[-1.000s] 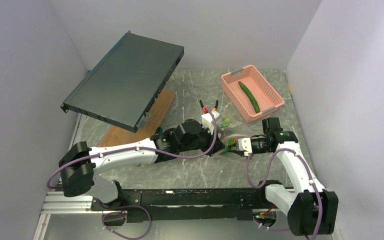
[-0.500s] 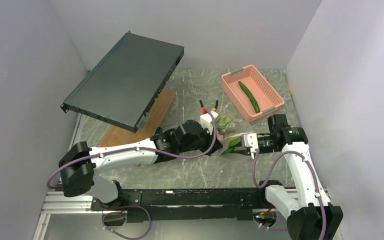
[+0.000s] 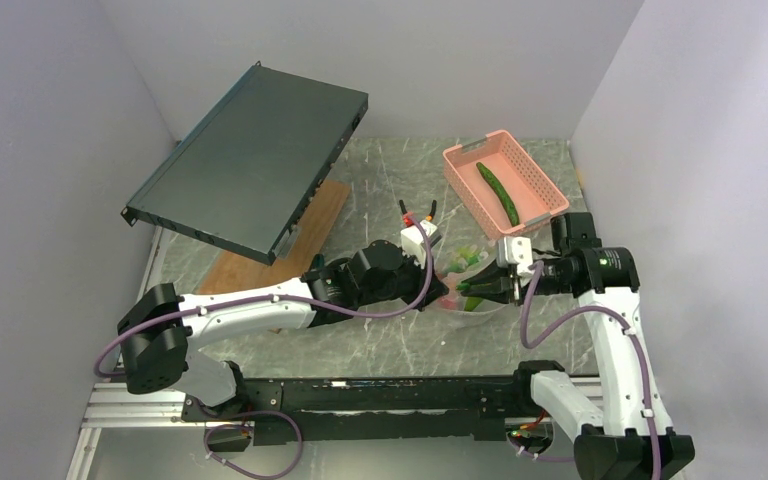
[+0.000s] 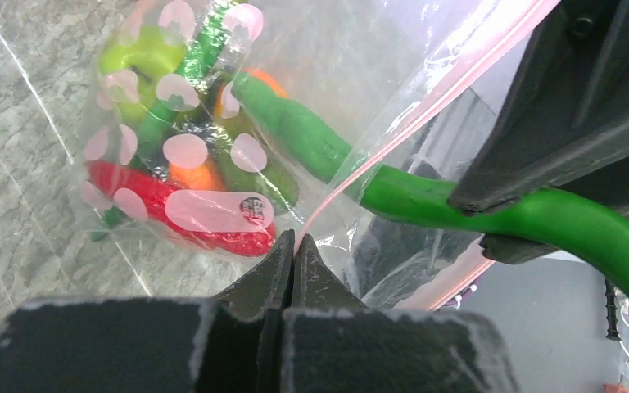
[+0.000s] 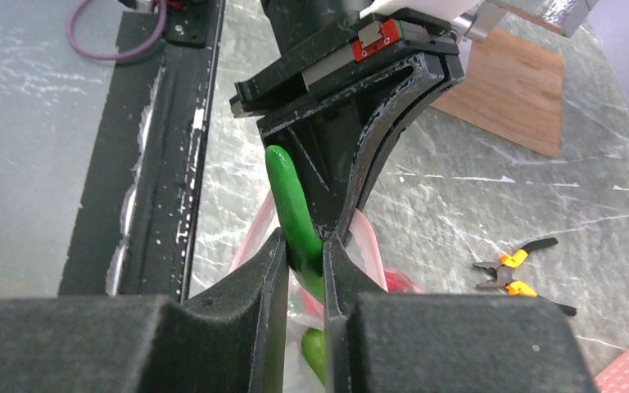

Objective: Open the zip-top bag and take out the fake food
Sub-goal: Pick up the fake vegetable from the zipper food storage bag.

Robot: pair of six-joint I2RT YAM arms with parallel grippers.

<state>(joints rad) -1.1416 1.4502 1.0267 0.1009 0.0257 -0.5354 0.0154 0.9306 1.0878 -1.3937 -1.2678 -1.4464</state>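
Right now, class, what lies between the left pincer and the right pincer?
The mouth of the zip-top bag, a green pepper poking through it. The left wrist view shows it: left pincer pinches the rim, right pincer grips the pepper.

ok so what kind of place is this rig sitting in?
Likely a robot test cell, not a real kitchen: left arm and right arm bolted to a rail at the edge of a table boxed in by blank walls, with mismatched props, a dark metal case, a pink basket, pliers.

The grey marbled table (image 3: 380, 345) carries a pink basket (image 3: 468, 198) back right — a wooden board (image 3: 315, 215) back left. The pliers (image 3: 418, 212) lie between, near a clear bag (image 3: 460, 262).
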